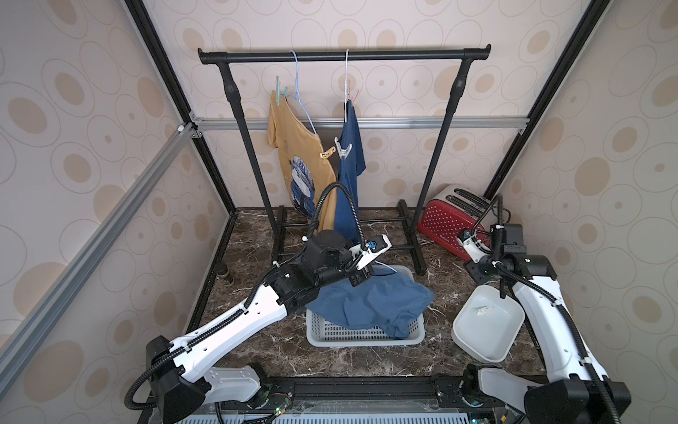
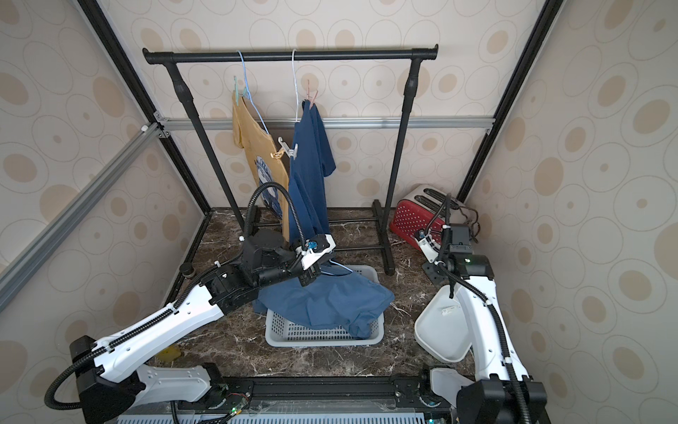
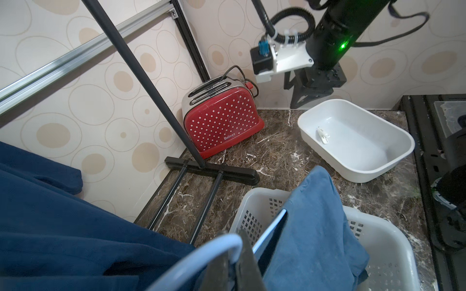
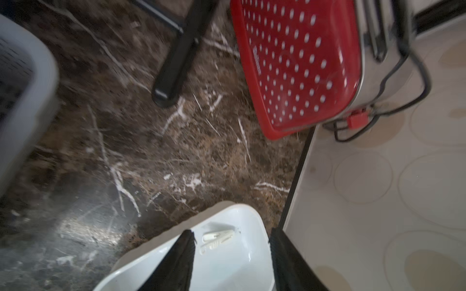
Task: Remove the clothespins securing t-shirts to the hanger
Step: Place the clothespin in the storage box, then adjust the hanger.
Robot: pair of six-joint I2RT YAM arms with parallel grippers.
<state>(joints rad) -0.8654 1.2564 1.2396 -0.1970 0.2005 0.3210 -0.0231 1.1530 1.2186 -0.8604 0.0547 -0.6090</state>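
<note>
Left end effector [image 3: 233, 262] clenched on hanger [image 3: 201, 254]; right end effector [image 4: 232, 234] released above white clothespin [image 4: 218, 239] in bin [image 4: 239, 272]

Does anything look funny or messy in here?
Yes. The yellow t-shirt hangs crooked because its hanger tilts steeply. A blue t-shirt spills over the rim of the laundry basket. A red polka-dot toaster sits beside the clothes rack, an odd neighbour for laundry.

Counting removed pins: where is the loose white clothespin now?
The white clothespin lies alone inside the white tub, on the robot's right side in front of the red toaster, clearest in the right wrist view.
</note>
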